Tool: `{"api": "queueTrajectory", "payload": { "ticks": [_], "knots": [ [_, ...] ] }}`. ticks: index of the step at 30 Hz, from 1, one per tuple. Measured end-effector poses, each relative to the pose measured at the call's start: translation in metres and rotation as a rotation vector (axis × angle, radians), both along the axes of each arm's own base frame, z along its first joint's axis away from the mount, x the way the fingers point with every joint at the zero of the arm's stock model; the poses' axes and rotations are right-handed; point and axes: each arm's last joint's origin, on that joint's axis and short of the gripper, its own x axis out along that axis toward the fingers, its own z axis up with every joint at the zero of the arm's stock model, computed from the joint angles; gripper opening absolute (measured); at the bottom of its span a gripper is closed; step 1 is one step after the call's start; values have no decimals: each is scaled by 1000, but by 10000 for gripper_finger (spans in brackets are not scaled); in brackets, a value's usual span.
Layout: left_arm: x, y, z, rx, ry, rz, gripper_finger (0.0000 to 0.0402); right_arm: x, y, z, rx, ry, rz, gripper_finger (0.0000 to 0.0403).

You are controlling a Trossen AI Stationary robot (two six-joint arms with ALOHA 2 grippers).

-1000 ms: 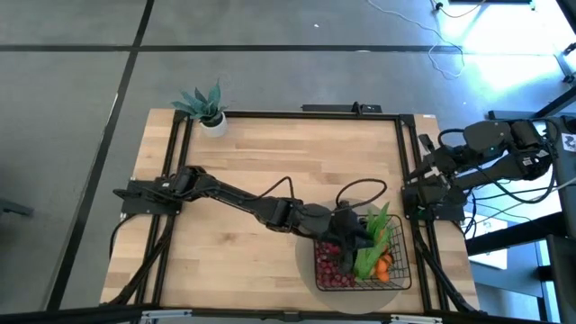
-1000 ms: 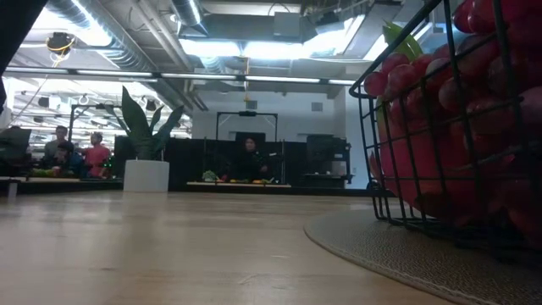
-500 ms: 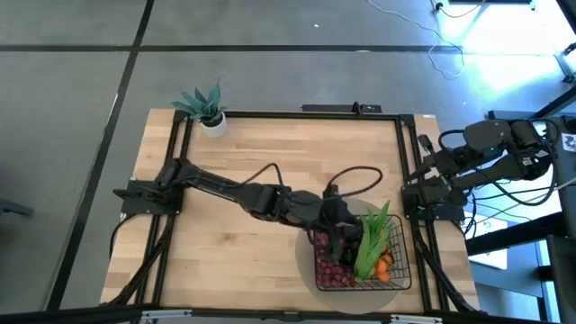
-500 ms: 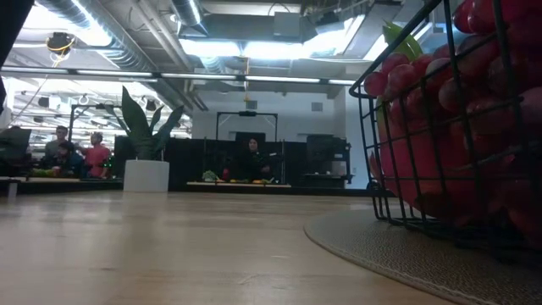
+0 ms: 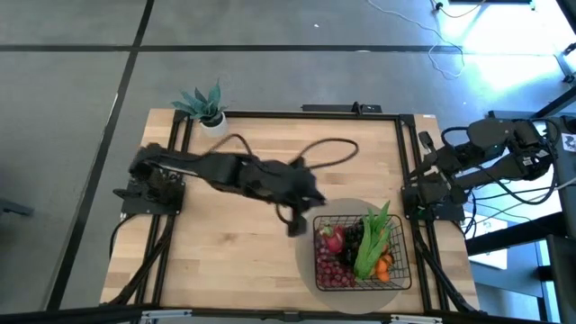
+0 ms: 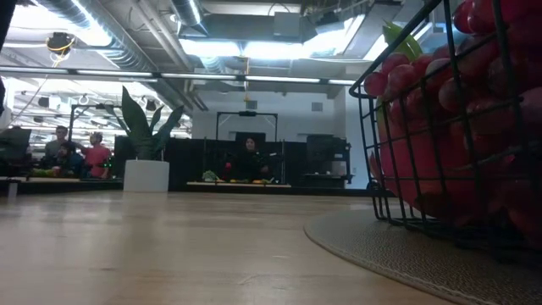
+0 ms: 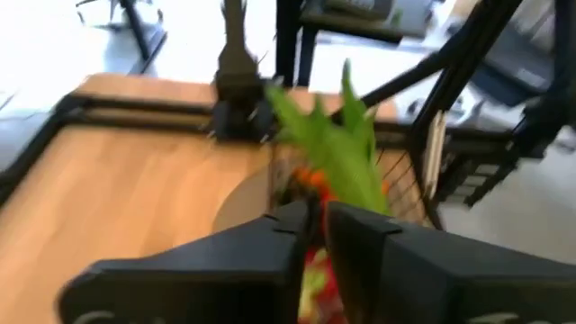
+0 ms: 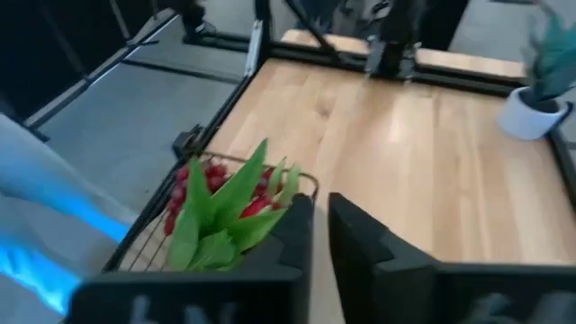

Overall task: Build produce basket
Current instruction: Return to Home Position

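1 wooden table [image 5: 234, 171], 2 dark arms. Left arm [image 5: 225, 171] stretches from its base at the table's left edge to approx mid-table. Right arm [image 5: 486, 148] sits folded off the right edge.

1 round grey mat [image 5: 304, 256] on the table's right side, w/ 1 basket [image 5: 407, 270] standing on it. The produce [image 5: 355, 252] is all inside the basket:
- 1 green leafy stalk [image 5: 371, 241] on top, tips over the rim
- 1 pink dragon fruit [image 5: 331, 239]
- 1 dark grape bunch [image 5: 353, 234]
- 1 red-purple bunch [image 5: 335, 270]
- orange tangerines [image 5: 384, 265], no. unclear

1 potted plant [image 5: 205, 108] at the opposite, left corner, well apart.

Left gripper [image 5: 295, 225] hangs over bare wood just beside the mat, outside the basket. Its fingers [image 7: 261, 243] are drawn nearly together w/ a slim gap, nothing btw them. Right gripper [image 8: 320, 202] is the same: fingers [image 8: 270, 261] close, empty.

Low view shows 3 people in the room behind: 2 at left [image 6: 96, 152], 1 centre [image 6: 251, 157].
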Motion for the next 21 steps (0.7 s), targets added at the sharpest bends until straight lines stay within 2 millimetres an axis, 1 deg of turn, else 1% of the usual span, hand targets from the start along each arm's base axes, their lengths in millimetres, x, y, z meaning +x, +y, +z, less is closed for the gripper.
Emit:
{"api": "queueTrajectory", "payload": {
  "ticks": [1,3,6,8,11,13,15,17,19,21],
  "knots": [
    [-9,3,5,11,21,8,24,0,0,1,-1,-8,-10,17],
    [-28,7,15,50,50,6,7,1,0,1,-4,-14,-15,6],
    [-59,15,28,108,113,-10,5,2,-1,5,-1,-55,-37,4],
    [-80,21,32,130,180,-12,2,2,-1,7,4,-77,-44,1],
    [-108,29,39,152,224,2,1,1,-1,7,50,-94,-62,1],
    [-123,33,38,170,230,-8,1,2,-1,4,71,-127,-67,0],
    [-140,37,32,172,243,-11,0,4,0,-5,97,-148,-77,0],
    [-156,43,26,141,227,6,0,5,0,-14,141,-174,-90,0],
    [-174,50,16,110,234,14,0,5,0,-22,172,-209,-95,0],
    [-188,54,8,70,196,15,0,3,-1,-31,179,-230,-95,0]
  ]
}}
